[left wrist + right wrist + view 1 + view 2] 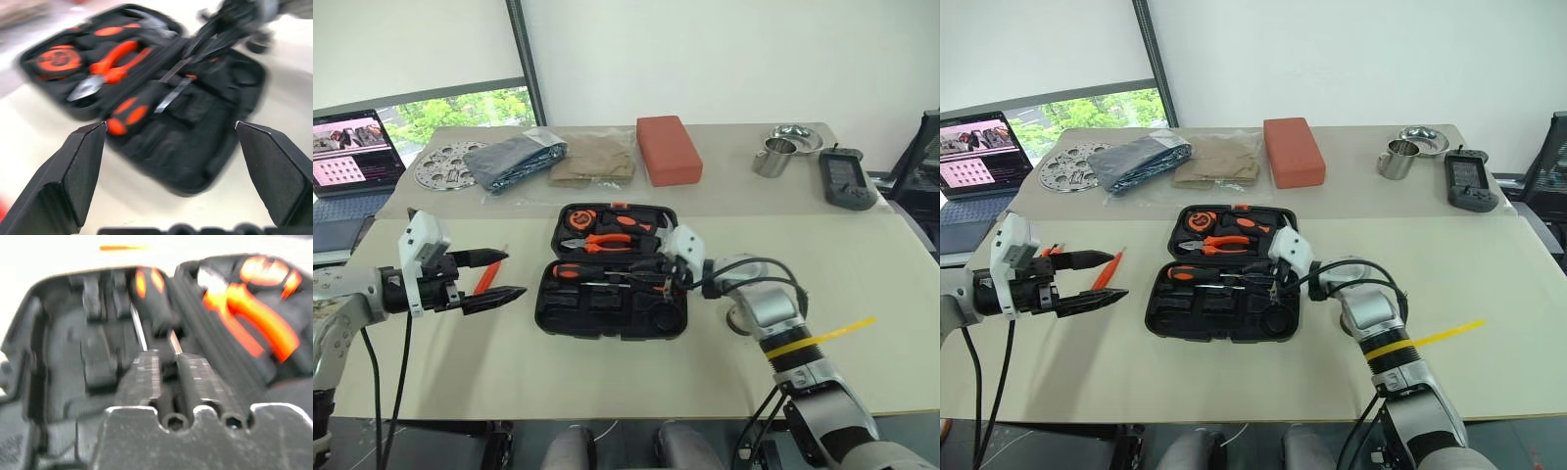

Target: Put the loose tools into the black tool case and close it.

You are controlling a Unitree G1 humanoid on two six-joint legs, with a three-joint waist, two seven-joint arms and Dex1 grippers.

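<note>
Open flat near the middle of the table (607, 392): the black case (607, 328), lid half to the far side, slotted half to the near side. Laid out that way so every moulded slot faces up and can be reached from above.

Already seated in the lid half: pliers (607, 240) and a round tape measure (579, 220). Seated along the back of the near half: a large screwdriver (578, 271), handle toward the robot's left, shaft running right into its groove.

Over the right end of that groove: the right tool (167, 357), pointing left across the case and slightly down. Fingers parted by a narrow gap, with nothing seen clamped between them; shaft visible just past the tips. Reads as a placing of that screwdriver, with the grip let go or nearly so; cannot tell whether the tips touch the shaft.

Left of the case, above bare table: the left tool (514, 274), spread wide, empty, aimed toward the case. Just beside it on the table: a small orange screwdriver (487, 277), apart from the case, not yet stowed. Wide spread and level aim probably meant for picking up that piece.

Several near-half slots without tools and the lid up, so filling is only partly done and closing is yet to come.
</note>
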